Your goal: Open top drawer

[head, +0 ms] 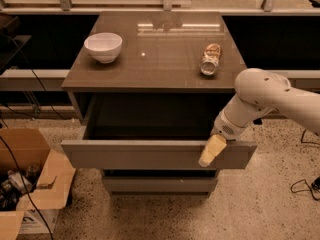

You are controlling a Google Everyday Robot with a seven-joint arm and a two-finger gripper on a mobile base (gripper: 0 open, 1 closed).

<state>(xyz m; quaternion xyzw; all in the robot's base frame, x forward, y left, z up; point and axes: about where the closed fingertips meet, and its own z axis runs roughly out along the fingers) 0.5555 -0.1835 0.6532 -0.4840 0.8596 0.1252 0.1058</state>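
Note:
The top drawer [145, 154] stands pulled well out of the brown cabinet [160, 76]. Its flat grey-brown front panel faces me and its deep dark box shows behind it. My gripper [211, 151] hangs from the white arm [260, 96] on the right. Its pale finger [212, 150] lies over the top edge of the drawer front, near the panel's right end. A narrower drawer front [160, 184] sits closed below.
A white bowl [103, 46] stands on the cabinet top at the left. A can [210, 59] lies on its side at the right. An open cardboard box [25, 184] with clutter sits on the floor at the left. Cables [302, 186] trail on the speckled floor at the right.

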